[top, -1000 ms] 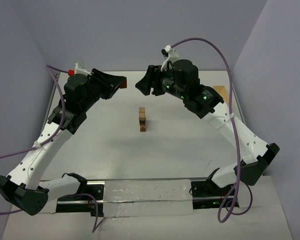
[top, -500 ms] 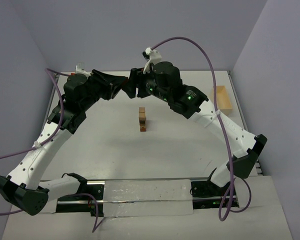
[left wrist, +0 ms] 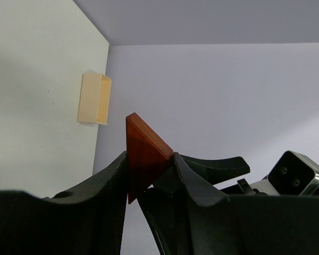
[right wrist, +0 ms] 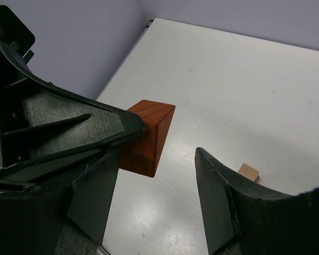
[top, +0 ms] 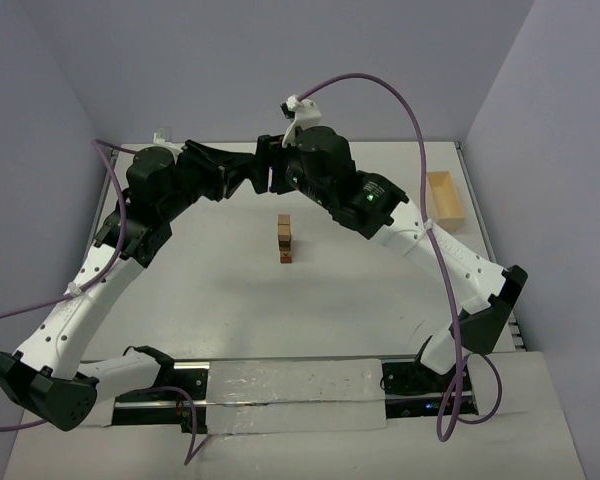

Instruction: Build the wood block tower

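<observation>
The wood block tower (top: 285,240) is a short narrow stack in the middle of the table; its tan top shows in the right wrist view (right wrist: 248,171). My left gripper (top: 242,177) is raised behind the tower and shut on a reddish-brown wedge (left wrist: 143,153), which also shows in the right wrist view (right wrist: 149,136). My right gripper (top: 267,177) is open and meets the left one tip to tip. Its fingers (right wrist: 226,204) stand on either side of the wedge's free end without closing on it.
A pale wooden open box (top: 443,195) lies at the table's right edge and also shows in the left wrist view (left wrist: 94,99). Purple cables loop over both arms. Walls close in the table at the back and sides.
My right arm has moved a little further left to the left gripper, and its open fingers now bracket the wedge. The left arm and the tower have stayed put.
</observation>
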Tool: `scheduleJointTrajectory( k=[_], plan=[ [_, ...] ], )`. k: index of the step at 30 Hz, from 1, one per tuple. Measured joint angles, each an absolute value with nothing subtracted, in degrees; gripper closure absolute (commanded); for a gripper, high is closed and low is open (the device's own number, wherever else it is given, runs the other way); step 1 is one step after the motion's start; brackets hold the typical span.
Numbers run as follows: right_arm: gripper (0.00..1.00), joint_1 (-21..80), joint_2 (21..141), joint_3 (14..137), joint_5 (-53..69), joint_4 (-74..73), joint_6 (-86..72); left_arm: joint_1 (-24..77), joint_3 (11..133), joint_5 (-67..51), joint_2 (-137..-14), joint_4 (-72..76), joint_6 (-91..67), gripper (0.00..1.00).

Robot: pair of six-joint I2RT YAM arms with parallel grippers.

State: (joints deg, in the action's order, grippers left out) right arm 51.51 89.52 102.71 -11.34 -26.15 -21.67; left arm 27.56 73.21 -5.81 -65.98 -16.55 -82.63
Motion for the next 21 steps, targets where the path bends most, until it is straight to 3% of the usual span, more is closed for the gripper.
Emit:
scheduleJointTrajectory(
  k=[15, 21],
  plan=[
    [0.38, 52.8, 91.0, 104.2, -13.6, -25.9, -21.0, 27.0, 73.0, -6.3, -66.1, -16.6, -85.2, 1.00],
    [0.45, 54.1, 92.0, 104.3, -16.6, -25.7, -20.5, 27.0, 73.0, -6.3, -66.4, -16.8, -86.3, 1.00]
  ],
)
